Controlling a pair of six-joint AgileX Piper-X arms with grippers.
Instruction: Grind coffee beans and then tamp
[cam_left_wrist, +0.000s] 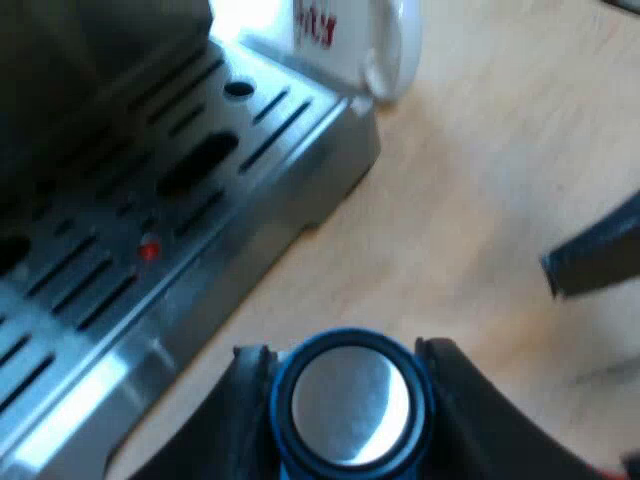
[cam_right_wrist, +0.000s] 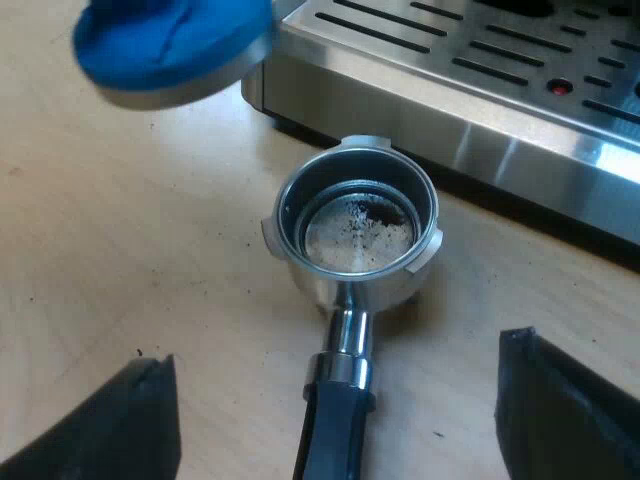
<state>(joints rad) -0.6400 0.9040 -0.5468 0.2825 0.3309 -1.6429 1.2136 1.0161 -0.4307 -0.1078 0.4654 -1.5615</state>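
Note:
My left gripper is shut on a blue tamper, one black finger on each side, its round metal face towards the camera, above the wooden table beside the machine's drip tray. The metal holder lies on the table close to the drip tray's edge; its basket holds only a few dark coffee specks. Its dark handle runs back between the fingers of my right gripper, which stands wide open and touches nothing. The blue tamper hangs over the table near the holder, not over the basket.
The espresso machine's slotted steel drip tray has a small red dot in it. A white mug with red lettering stands at the tray's far corner. A dark finger-like part juts over the wooden table.

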